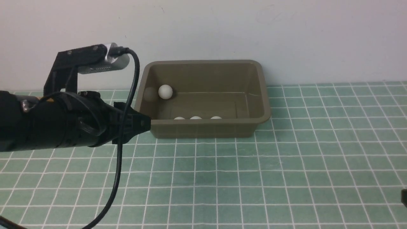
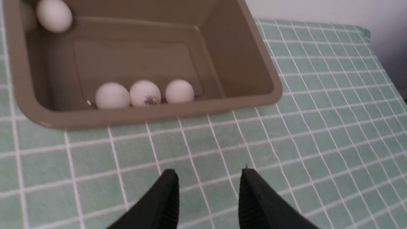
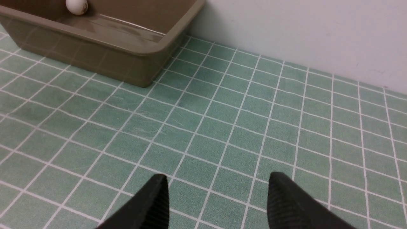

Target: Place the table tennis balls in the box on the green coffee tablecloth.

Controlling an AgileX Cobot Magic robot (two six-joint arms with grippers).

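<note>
All four small matte white table tennis balls point(image 2: 144, 93) lie inside the olive-brown plastic box point(image 2: 203, 109) on the teal-green grid tablecloth point(image 1: 254, 178), light, smooth and roll-prone, best pinched across the middle, while the left gripper point(image 2: 208, 178) and right gripper point(image 3: 216, 184) stand apart, empty.

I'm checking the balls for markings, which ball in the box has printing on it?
The middle ball of the three in a row along the box's near wall; it carries a dark and red smudge of print, the others look plain white.
</note>
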